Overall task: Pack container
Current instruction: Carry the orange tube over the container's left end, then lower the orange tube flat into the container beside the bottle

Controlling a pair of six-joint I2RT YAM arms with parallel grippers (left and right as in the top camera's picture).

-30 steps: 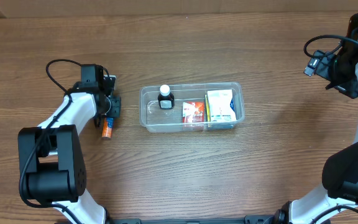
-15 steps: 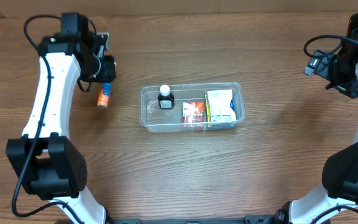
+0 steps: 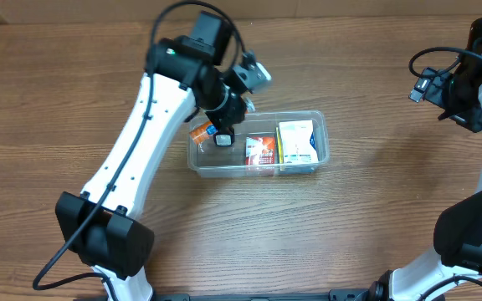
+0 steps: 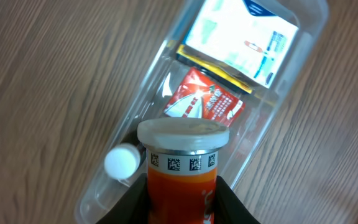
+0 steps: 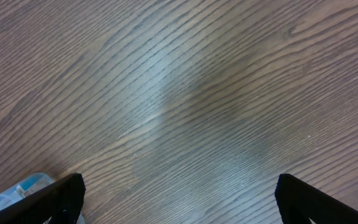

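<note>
The container (image 3: 266,115), a shallow clear plastic bin with rounded corners, lies lengthwise near the middle of the wooden table (image 3: 74,67). The left arm reaches across from the near left side, and the left gripper (image 4: 180,208) is over the bin's left end. Its jaws pinch an orange bottle (image 4: 182,168) from both sides, around the middle of the body. The bottle has a pale grey cap, and below it a white band printed with small square codes. From overhead the orange bottle (image 3: 200,131) shows over the bin's far left corner, partly across the rim; how high it hangs above the bin cannot be told. Four things lie inside the bin. A small dark bottle with a white cap (image 4: 122,162) stands at the left end, just beside the held bottle in the wrist view and partly hidden by the gripper from overhead. A red packet (image 4: 202,102) sits in the middle. A white box with green and blue print (image 4: 241,37) fills the right end, with a thin yellow-edged pack between it and the packet. The right arm is up at the right edge of the table, well apart from the bin. The right gripper (image 5: 179,199) has its jaws spread wide, each dark fingertip at a lower corner of its wrist view, with nothing but bare wood between them.
</note>
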